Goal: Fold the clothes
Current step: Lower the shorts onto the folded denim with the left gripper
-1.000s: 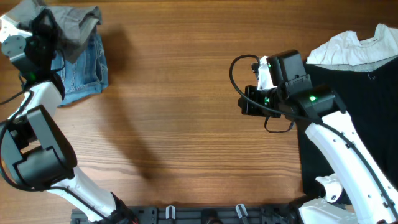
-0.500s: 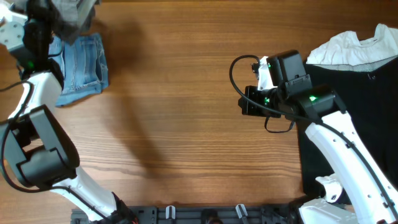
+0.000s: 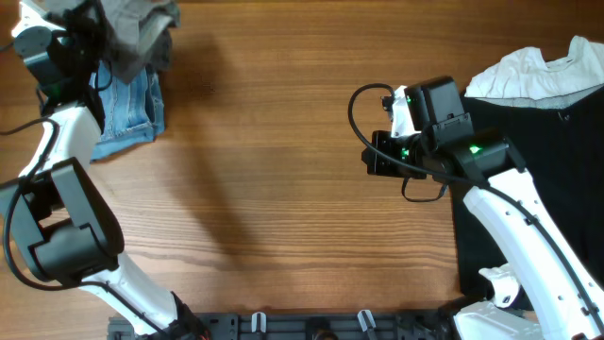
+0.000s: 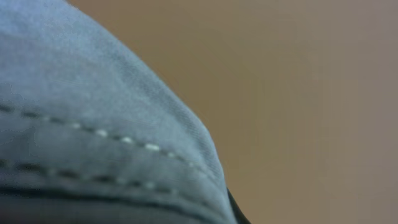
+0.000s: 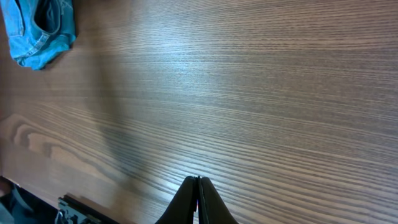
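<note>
One pair of grey shorts (image 3: 138, 28), one denim pair (image 3: 132, 111), one white garment (image 3: 530, 76)

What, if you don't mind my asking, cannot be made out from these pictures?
Left gripper: overhead, buried under the bunched grey shorts; left wrist view, only blurred cloth and bare table.
Grey shorts: overhead, cut off by the top edge.
Denim shorts: overhead, partly under the grey shorts and left arm.
Black garment: overhead, cut off by the right edge, partly under the right arm.
</note>
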{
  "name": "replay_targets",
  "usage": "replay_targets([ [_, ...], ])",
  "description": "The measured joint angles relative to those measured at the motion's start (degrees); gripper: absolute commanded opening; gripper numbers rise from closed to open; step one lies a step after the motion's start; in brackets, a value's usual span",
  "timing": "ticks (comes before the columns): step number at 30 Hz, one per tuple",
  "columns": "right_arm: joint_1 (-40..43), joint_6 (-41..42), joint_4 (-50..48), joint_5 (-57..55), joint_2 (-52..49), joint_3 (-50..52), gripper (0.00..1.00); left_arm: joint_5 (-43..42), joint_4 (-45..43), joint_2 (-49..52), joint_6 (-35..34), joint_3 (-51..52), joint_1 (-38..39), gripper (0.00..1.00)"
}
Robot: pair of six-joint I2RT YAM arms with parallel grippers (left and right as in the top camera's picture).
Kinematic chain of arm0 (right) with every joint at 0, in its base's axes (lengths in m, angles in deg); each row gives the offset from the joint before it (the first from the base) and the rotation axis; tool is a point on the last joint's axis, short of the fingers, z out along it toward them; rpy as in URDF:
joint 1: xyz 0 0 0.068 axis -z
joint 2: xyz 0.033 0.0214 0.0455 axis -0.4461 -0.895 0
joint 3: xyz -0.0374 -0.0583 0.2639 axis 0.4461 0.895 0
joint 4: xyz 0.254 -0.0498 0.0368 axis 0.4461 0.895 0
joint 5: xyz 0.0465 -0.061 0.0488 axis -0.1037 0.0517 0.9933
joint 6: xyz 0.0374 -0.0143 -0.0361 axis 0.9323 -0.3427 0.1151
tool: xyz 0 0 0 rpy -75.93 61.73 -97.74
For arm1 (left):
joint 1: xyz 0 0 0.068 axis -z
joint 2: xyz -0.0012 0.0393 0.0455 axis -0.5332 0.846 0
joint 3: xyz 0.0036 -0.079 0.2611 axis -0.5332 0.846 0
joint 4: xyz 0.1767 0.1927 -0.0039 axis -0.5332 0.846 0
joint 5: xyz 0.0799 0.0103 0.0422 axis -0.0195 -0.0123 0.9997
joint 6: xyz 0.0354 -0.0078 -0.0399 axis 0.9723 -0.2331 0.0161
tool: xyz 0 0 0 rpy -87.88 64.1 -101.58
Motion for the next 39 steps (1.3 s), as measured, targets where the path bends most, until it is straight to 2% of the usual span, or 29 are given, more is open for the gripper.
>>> replay_targets([
  [9,0.0,0.0,0.0,0.0,0.0,0.0,0.06,-3.8,22.7,-1.1,7.2,-0.2,-6.8,0.04],
  [10,0.0,0.0,0.0,-0.1,0.0,0.0,0.06,-3.8,25.2,-1.5,7.9,-0.1,-7.5,0.10],
  [11,0.0,0.0,0.0,-0.2,0.0,0.0,0.05,-3.9,29.2,-2.3,8.9,-0.2,-8.4,0.20],
  [14,0.0,-0.2,0.0,-0.4,0.0,0.0,0.05,-3.0,37.7,-4.0,10.8,-0.3,-10.1,0.28],
  [16,0.0,-0.5,0.1,-0.5,0.0,0.0,0.05,-1.9,41.8,-4.4,11.7,-0.5,-10.8,0.44],
  [22,0.0,-1.5,0.1,-0.8,0.0,0.0,0.06,-1.1,54.6,-6.2,18.2,-0.5,-14.5,0.45],
  [25,0.0,-1.8,0.2,-0.9,0.0,0.0,0.06,-1.1,58.9,-10.4,20.5,-0.5,-17.6,0.43],
  [26,0.0,-2.1,0.2,-0.9,0.0,0.0,0.06,-1.1,59.6,-12.0,21.1,-0.5,-18.5,0.38],
  [29,0.0,-2.8,0.0,-1.0,0.0,0.0,0.06,-1.1,60.6,-19.5,23.0,-0.5,-22.1,0.04],
  [34,0.0,-3.0,-0.1,-1.1,0.0,0.0,0.06,-1.0,57.8,-28.2,24.3,-0.8,-22.5,0.04],
  [39,0.0,-3.0,0.0,-1.1,0.0,0.0,0.06,0.5,50.0,-25.0,28.6,-1.3,-14.3,0.04],
])
